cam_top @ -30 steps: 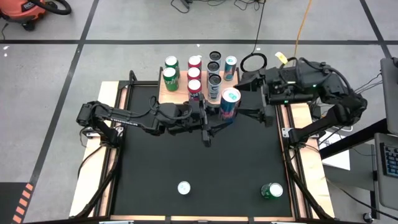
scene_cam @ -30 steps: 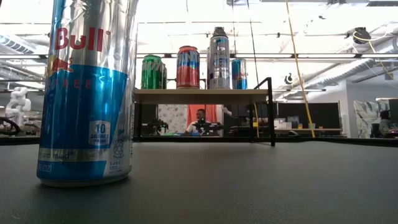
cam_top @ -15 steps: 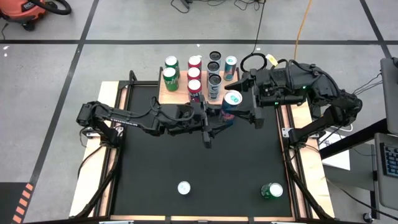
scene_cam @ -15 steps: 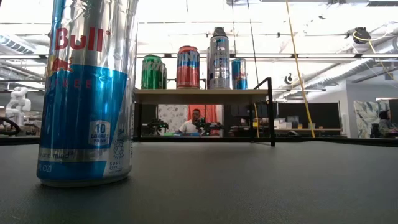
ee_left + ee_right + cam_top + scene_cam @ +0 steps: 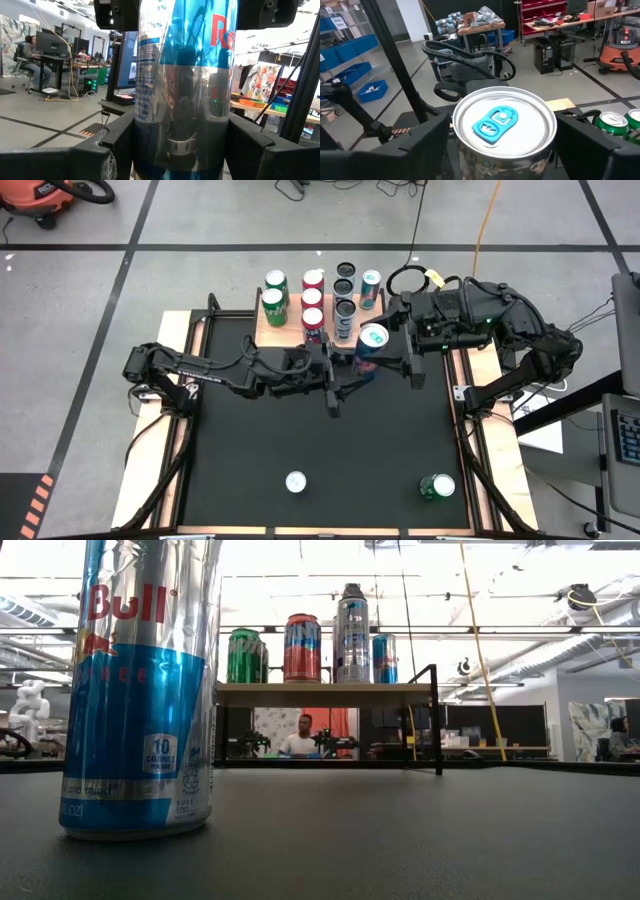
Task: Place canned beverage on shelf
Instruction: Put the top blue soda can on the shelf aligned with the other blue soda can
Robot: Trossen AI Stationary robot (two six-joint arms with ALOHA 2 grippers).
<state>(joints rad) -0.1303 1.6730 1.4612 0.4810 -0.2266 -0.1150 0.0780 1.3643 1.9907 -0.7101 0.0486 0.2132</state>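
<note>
A blue and silver canned beverage (image 5: 371,343) hangs upright above the table, just near of the shelf (image 5: 268,330), with my left gripper (image 5: 358,368) shut on it. My right gripper (image 5: 388,348) stands open, one finger on each side of the can's top (image 5: 502,122) and close to its wall. The shelf (image 5: 325,693) is a light-wood board on black legs at the table's far edge, and several cans stand on it. The held can does not show in the low view. My left gripper pinches the can's lower wall (image 5: 180,135) between its two fingers (image 5: 107,152), one on each side. The fingers come about level from the table's left side. The can stands upright in the hold, lifted clear of the table.
A blue and silver can (image 5: 296,481) stands near the table's near edge and fills the left of the low view (image 5: 140,690). A green can (image 5: 437,486) stands at the near right. People sit at desks in the room beyond the table.
My right gripper has moved toward the table's left, up to the held can, so its fingers now flank the can's top. The can and my left gripper have stayed in place.
</note>
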